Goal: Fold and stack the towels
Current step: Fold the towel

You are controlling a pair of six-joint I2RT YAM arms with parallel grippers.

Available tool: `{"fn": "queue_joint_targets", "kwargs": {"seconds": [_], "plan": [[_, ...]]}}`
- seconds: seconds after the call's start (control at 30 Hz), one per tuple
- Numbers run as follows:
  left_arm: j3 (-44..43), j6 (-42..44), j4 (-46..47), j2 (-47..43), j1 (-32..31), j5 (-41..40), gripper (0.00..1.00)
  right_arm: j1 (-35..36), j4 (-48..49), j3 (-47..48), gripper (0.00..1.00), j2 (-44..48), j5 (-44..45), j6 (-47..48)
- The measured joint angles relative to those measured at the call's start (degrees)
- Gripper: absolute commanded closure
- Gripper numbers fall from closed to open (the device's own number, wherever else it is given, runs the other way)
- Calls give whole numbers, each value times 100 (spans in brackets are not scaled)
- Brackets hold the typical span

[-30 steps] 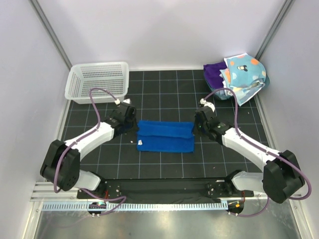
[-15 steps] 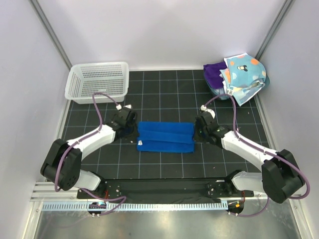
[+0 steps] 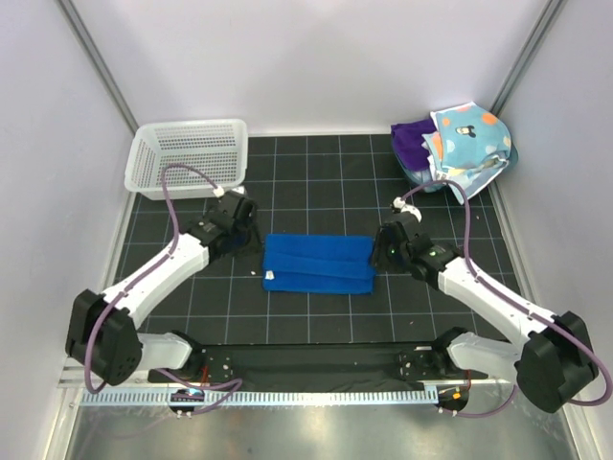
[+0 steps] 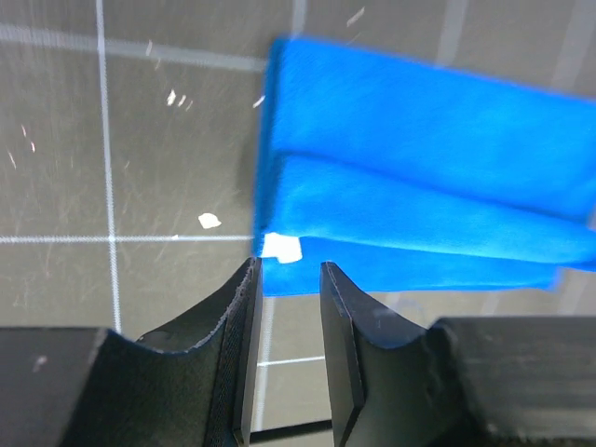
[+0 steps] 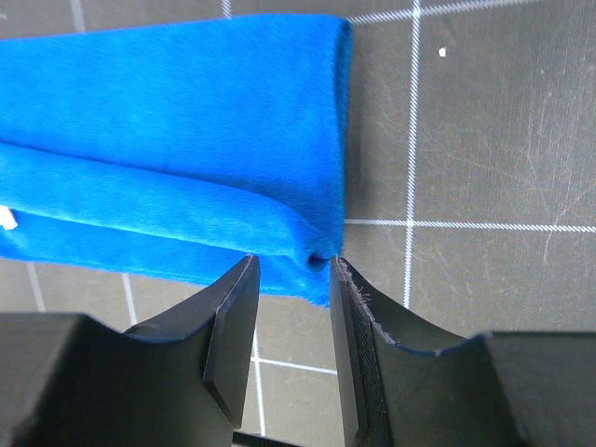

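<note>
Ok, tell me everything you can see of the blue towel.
The blue towel is a royal blue, soft, fuzzy cloth, folded into a long rectangle, with a layered fold edge running along its top face. A small white tag sticks out at its near left corner. It lies flat on the black gridded mat, mid-table, long side running left to right. The left gripper and right gripper stand open at its short ends; neither grips it.

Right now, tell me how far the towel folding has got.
Done: the blue towel lies folded into a strip mid-table. In hand: nothing; the left gripper and right gripper stand open at its ends. Left: the purple towel and polka-dot towel sit heaped in the far right corner, unfolded; no folded stack yet.
</note>
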State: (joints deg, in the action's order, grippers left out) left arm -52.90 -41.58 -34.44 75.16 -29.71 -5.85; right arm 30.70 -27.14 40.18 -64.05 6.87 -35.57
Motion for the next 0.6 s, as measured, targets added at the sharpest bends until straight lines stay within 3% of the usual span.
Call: {"fn": "queue_joint_targets", "kwargs": {"seconds": [0.2, 0.43, 0.6], "plan": [[-1023, -9, -188, 205, -2, 59, 68, 11, -52, 345, 57, -153, -15, -2], [-1576, -46, 96, 1912, -105, 496, 69, 33, 247, 673, 59, -1215, -17, -35], [-1639, -42, 96, 2605, -173, 802, 70, 79, 352, 667, 60, -1550, -26, -79]]}}
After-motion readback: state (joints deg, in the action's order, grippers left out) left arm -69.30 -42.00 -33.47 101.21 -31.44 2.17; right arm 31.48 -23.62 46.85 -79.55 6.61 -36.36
